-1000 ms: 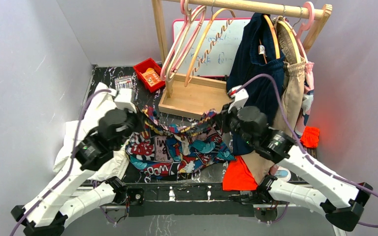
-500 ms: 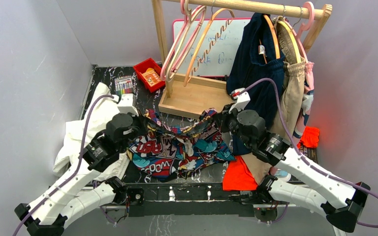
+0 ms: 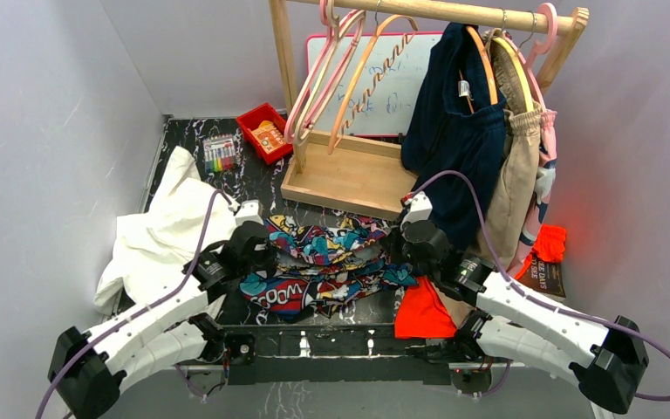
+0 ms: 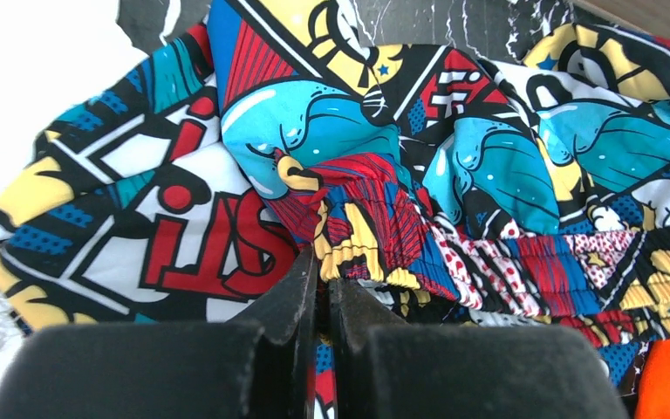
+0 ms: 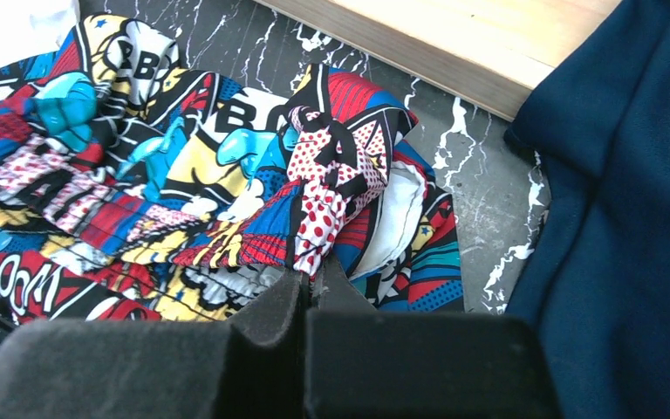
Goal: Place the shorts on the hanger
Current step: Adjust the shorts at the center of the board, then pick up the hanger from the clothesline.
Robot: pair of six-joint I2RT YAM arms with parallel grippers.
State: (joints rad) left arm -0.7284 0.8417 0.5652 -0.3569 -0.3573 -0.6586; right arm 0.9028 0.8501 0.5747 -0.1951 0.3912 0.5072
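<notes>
The left gripper has its jaws pressed shut on a gathered fold of the shorts. The right gripper has its jaws closed too, pinching a red-dotted fold at the shorts' right end.

Between the two grips the shorts lie crumpled on the near part of the black marbled worktop, their long axis running left to right.

A white cloth lies just left of them, and an orange cloth touches their near right corner. A navy garment hangs just right of the right gripper.

The wooden rack base sits just beyond the shorts, between them and the hanger. The hanger hangs tilted from the rail at the far side, beside pink hangers, well apart from the shorts, its notched bar slanting up to the right.
</notes>
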